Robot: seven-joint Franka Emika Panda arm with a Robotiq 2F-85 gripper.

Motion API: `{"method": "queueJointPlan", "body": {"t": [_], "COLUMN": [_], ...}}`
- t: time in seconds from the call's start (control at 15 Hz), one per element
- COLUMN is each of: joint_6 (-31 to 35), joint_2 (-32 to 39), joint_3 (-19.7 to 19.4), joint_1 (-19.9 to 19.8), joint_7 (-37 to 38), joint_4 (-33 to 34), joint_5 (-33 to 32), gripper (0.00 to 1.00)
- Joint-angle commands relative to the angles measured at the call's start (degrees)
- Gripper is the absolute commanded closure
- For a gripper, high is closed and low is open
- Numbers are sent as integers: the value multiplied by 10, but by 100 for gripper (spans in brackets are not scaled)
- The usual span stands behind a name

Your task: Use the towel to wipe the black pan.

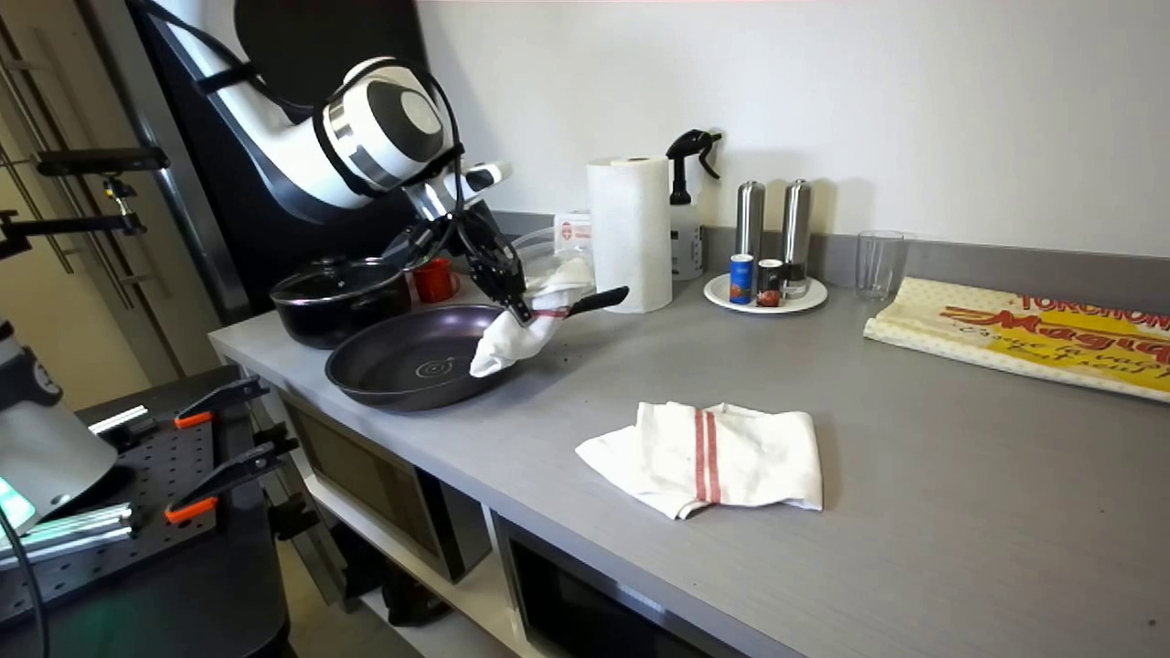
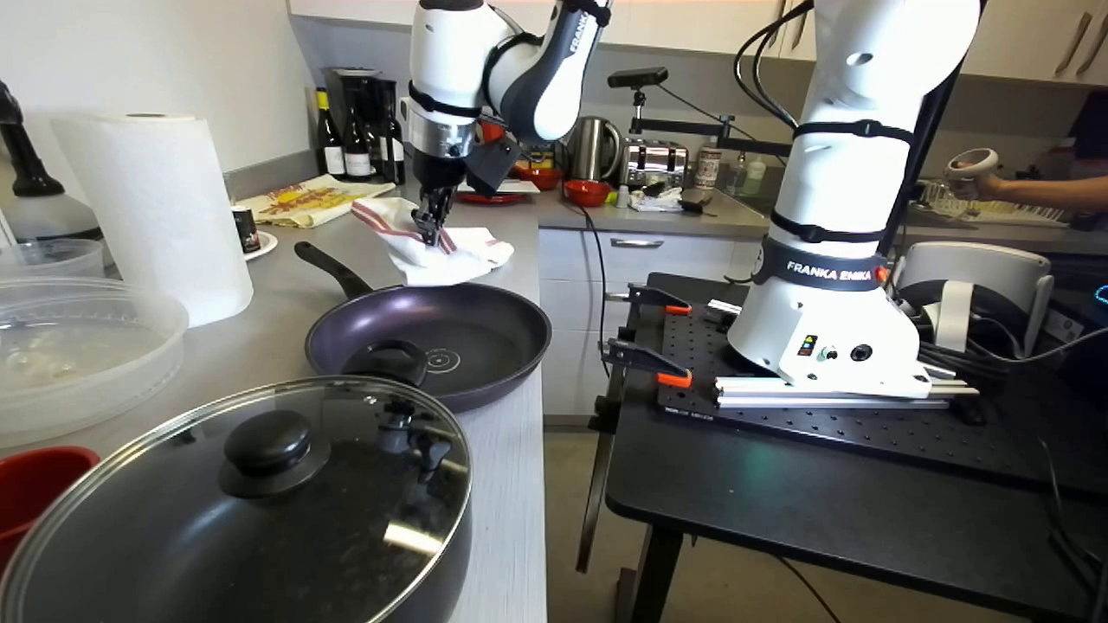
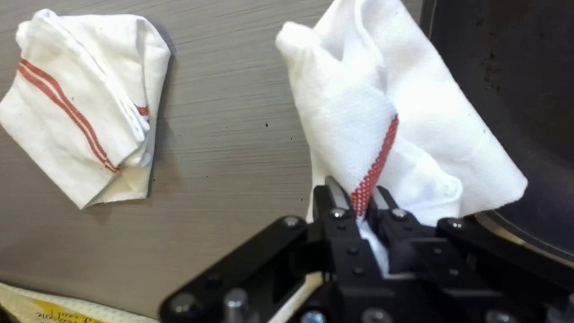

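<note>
the gripper pinches the towel between its jaws, over the edge of the pan; a striped cloth lies apart on the counter

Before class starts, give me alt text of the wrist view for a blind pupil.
A robot's black jaws grip a red-striped white cloth, partly overlapping the black pan at right. At left, a similar cloth lies folded on the counter.

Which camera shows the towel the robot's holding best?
The wrist view: the held towel is biggest, its red stripe clear, though cut off on top. Both exterior views show it smaller, partly behind the fingers.
</note>
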Motion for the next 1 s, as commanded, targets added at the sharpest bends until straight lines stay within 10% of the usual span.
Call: {"method": "queueJointPlan", "body": {"t": [0.0,0.07,0.4,0.6,0.93], "joint_6": [20,25,-56,-99,-177], "joint_2": [46,53,117,145,205], "joint_3": [39,10,145,82,34], "joint_1": [-53,-24,-142,-71,-29], "joint_7": [-121,-174,-324,-457,-540], "joint_4": [36,41,125,181,274], "joint_5": [114,177,316,478,574], "gripper": [97,97,97,97,97]}}
